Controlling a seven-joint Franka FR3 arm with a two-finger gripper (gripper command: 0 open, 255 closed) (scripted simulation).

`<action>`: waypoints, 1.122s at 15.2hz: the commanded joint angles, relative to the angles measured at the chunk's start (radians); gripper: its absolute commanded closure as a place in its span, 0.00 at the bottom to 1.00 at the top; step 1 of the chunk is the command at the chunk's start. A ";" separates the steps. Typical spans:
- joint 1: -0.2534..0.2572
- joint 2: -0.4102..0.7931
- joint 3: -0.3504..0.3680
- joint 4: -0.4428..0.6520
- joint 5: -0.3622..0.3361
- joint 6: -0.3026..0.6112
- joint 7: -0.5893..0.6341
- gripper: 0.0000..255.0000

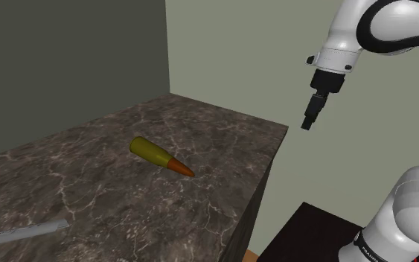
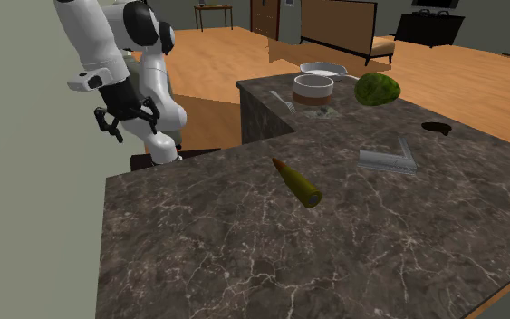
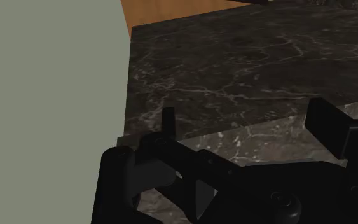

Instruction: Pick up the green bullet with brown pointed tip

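While my jaws hang spread and empty beside the counter (image 1: 66, 193), the green bullet (image 1: 159, 155) lies flat near its middle, well apart from them. Its brown tip (image 1: 185, 171) points toward the shoulder view's right.

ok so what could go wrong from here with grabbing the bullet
1. The green bullet lies on its side and tapers to a pointed tip, so it may roll or squirt out of a pinch.
2. The open gripper hangs off to the side of the counter, beyond its edge. Coming down too early could clip that edge.
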 commanded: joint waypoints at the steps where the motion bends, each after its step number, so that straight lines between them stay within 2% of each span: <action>1: 0.000 0.000 0.000 0.000 0.000 0.000 0.000 0.00; 10: 0.054 0.163 0.198 0.098 0.091 0.130 0.194 0.00; 17: 0.064 0.342 0.350 0.239 0.094 0.217 0.351 0.00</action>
